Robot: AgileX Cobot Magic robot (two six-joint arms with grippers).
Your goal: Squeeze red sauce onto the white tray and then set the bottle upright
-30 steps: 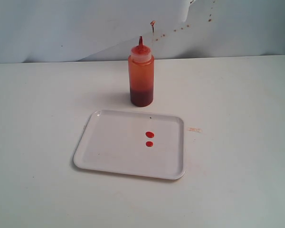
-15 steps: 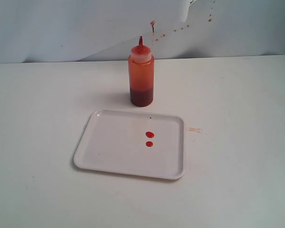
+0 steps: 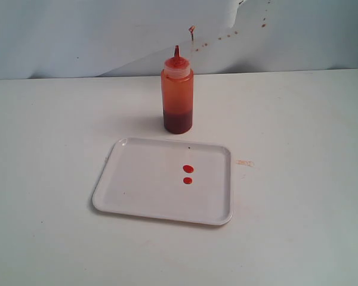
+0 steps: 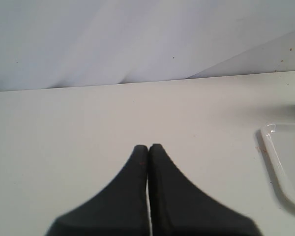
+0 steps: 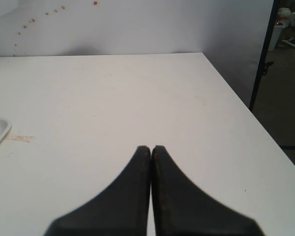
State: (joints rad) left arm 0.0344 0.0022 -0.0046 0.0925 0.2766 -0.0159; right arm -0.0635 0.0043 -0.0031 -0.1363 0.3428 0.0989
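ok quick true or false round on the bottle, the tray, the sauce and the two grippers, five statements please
1. The bottle stands upright on the table, off the tray. True.
2. Two drops of red sauce lie on the tray. True.
3. The left gripper is wide open. False: its jaws are pressed together, with nothing between them.
4. The bottle is full up to its cap. False: the dark sauce fills only its lower part.
5. The right gripper is shut and holds nothing. True.
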